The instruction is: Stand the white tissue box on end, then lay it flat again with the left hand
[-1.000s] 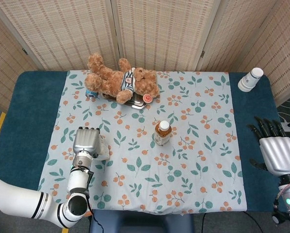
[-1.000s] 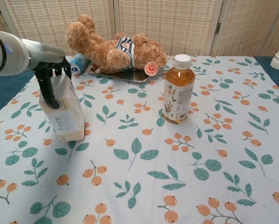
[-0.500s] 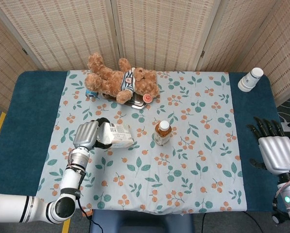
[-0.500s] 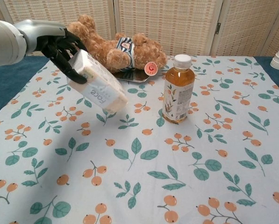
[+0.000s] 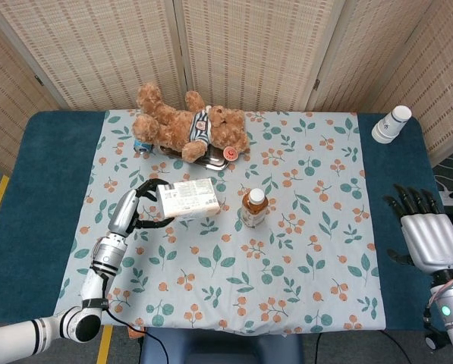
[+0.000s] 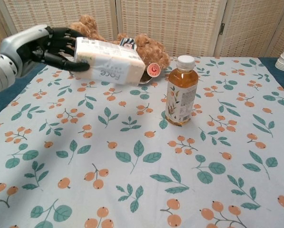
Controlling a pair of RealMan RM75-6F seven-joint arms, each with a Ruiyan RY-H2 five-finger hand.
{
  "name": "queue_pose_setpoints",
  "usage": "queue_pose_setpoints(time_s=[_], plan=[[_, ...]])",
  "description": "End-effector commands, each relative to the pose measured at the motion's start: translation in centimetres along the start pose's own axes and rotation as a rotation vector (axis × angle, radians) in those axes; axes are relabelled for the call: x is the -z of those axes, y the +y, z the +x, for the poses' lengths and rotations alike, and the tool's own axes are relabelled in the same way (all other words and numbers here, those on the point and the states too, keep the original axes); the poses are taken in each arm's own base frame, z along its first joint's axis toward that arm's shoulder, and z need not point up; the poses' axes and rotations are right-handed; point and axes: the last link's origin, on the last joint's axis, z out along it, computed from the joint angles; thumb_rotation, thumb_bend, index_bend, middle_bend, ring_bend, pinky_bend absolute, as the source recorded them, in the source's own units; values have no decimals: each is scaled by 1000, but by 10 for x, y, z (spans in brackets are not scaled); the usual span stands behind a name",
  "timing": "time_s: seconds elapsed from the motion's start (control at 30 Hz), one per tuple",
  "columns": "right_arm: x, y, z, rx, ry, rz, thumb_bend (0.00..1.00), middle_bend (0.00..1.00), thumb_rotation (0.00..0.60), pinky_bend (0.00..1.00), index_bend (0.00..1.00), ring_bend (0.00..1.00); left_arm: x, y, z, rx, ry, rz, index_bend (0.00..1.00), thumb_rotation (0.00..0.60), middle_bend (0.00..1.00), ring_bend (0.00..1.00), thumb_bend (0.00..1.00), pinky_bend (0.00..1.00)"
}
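Both views are bright and evenly lit from above, with only soft, faint shadows under the bottle (image 6: 181, 90) and teddy bear (image 5: 190, 126). Focus is sharp throughout. The chest view bows slightly toward its edges; no glare shows.

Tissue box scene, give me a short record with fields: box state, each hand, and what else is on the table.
box: white tissue box lifted off the cloth, nearly level
left hand: left hand grips one end of the box
right hand: right hand open, holds nothing, at the table edge
others: tea bottle, teddy bear on a tray, paper cups
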Motion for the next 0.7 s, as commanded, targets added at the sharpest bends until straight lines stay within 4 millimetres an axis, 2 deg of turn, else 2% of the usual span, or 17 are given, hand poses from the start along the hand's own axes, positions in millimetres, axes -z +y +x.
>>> queue_pose_setpoints(time_s=[0.03, 0.3, 0.47, 0.7], plan=[[0, 0, -1, 2, -4, 0, 122, 2, 600, 0, 142, 0, 19, -39, -21, 46, 17, 23, 412, 600, 569, 329, 199, 394], [-1, -1, -2, 4, -9, 0, 122, 2, 600, 0, 143, 0, 21, -55, -31, 51, 10, 24, 412, 600, 569, 327, 192, 393], [-1, -1, -2, 5, -11, -1, 122, 2, 600, 0, 142, 0, 25, -72, -40, 15, -18, 49, 412, 600, 569, 327, 192, 394], [-2, -1, -4, 8, -14, -1, 122, 2, 600, 0, 142, 0, 27, -86, -42, -22, -37, 64, 412, 600, 569, 328, 191, 394]])
